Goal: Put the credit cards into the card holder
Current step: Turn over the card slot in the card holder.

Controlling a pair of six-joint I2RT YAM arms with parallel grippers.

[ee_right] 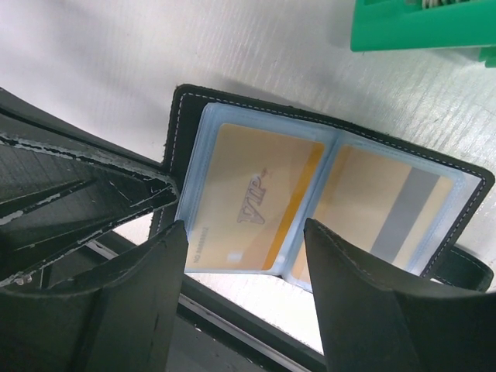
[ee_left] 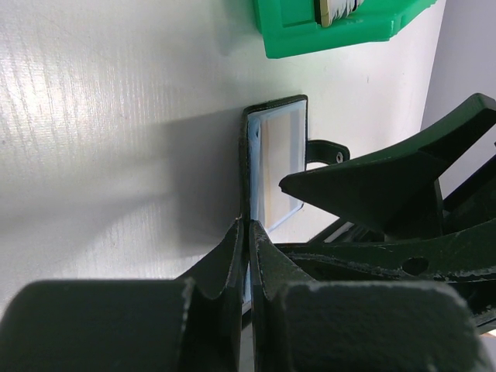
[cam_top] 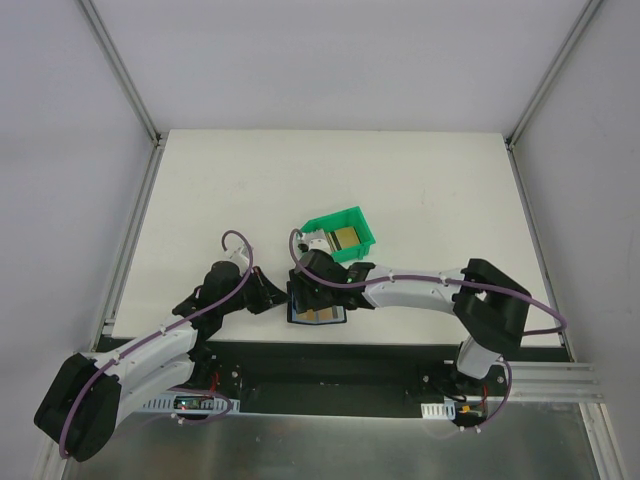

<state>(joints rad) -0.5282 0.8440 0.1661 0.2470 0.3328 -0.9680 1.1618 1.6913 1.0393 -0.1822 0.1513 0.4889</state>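
Top view, small black folding card holder [cam_top: 318, 312] lying open at lower centre of white worktop [cam_top: 250, 190], just below green plastic bin [cam_top: 345, 232], left wrist view, left pincer [ee_left: 248, 232] pinching the holder's edge (bottom centre of frame), right wrist view, right pincer [ee_right: 242, 226] spread over two gold cards [ee_right: 256, 178] sleeved inside.

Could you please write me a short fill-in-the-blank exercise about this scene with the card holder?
1. The card holder shows ____ cards in its clear sleeves.
2. The left gripper is ____ on its edge.
3. The right gripper, above it, has its jaws ____.
4. Other cards sit in the ____ bin.

Missing words: two, shut, open, green.
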